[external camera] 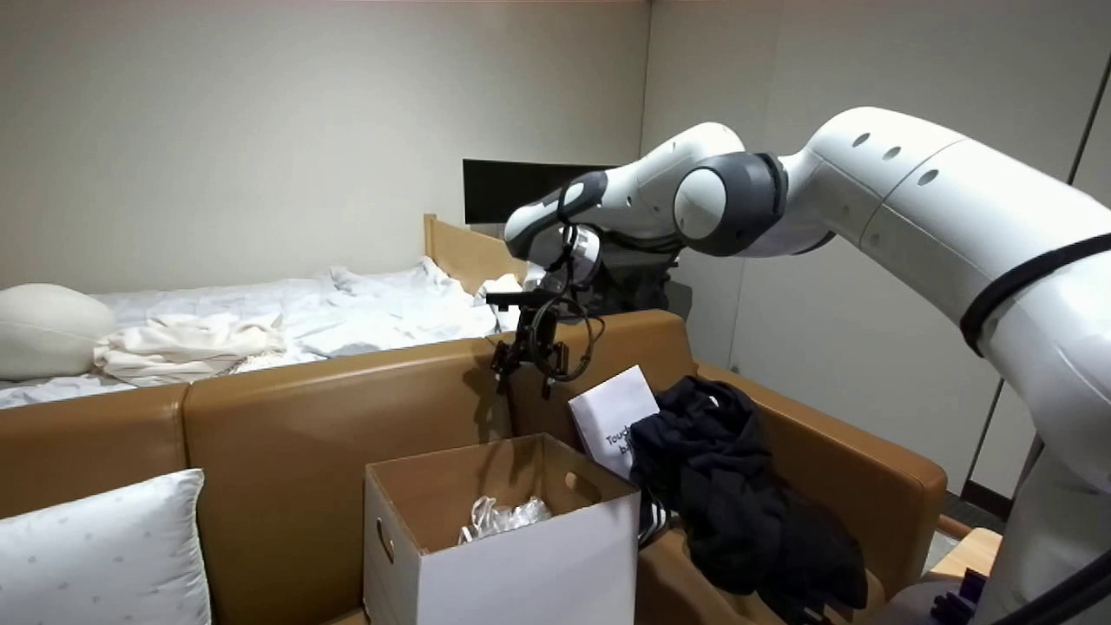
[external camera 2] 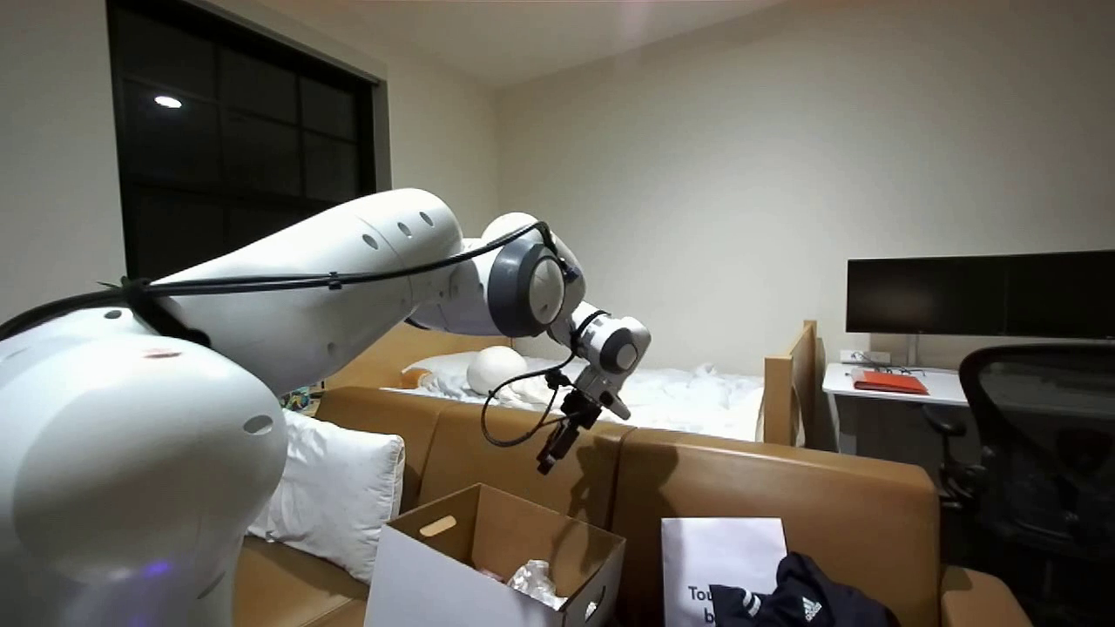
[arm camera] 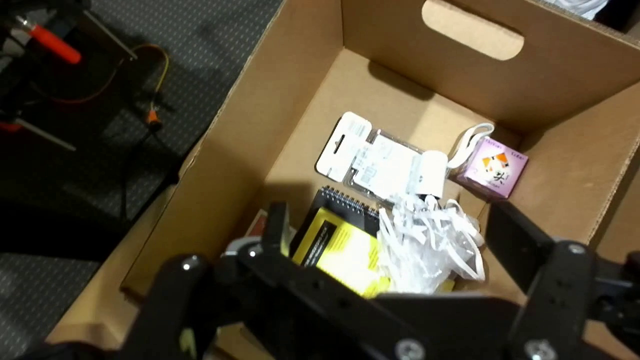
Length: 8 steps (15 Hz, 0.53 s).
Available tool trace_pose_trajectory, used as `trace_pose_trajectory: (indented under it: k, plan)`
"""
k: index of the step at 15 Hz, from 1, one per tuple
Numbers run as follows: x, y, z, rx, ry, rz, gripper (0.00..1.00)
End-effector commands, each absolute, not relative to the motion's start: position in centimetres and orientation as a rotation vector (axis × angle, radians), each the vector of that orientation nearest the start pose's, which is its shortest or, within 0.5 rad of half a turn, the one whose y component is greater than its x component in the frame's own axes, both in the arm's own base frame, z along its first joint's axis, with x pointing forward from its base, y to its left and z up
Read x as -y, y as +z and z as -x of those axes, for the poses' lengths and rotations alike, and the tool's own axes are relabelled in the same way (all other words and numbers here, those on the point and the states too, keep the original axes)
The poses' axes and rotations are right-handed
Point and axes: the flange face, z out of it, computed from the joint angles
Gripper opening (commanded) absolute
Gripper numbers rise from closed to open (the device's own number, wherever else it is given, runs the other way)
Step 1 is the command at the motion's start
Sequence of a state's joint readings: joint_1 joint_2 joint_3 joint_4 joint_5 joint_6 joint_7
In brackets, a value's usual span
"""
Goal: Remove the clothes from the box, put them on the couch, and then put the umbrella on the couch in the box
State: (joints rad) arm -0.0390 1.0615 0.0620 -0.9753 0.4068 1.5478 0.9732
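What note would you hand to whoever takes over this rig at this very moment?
Fingers: open, holding nothing, raised above the box.
Clothes: the dark clothes lie on the couch, beside the box.
In the box: a clear plastic bag, a yellow-and-black notebook, a purple carton and other small items.
Umbrella: cannot be picked out in any view.
Done: clothes out, as far as the visible part of the box shows.
To do: find the umbrella and put it in the box.

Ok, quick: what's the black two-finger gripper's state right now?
Black two-finger gripper: open, holding nothing, above the open-topped white cardboard box.
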Motion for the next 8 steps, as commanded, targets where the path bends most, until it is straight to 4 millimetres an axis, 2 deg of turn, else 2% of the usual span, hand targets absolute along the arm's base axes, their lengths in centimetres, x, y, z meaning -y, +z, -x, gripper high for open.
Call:
trace_pose_trajectory:
  k: [1,3,4,6,8]
  plan:
    - [-3.3,22.1,-72.3,-1.341,0.827,2.658,1.0]
    - [-0.3,23.1,-72.7,-1.295,0.73,2.788,1.0]
    - [2.1,23.1,-72.9,-1.271,0.686,2.857,1.0]
    - [7.2,22.4,-73.5,-1.197,0.581,2.998,1.0]
    - [12.9,20.4,-74.1,-1.109,0.431,3.103,1.0]
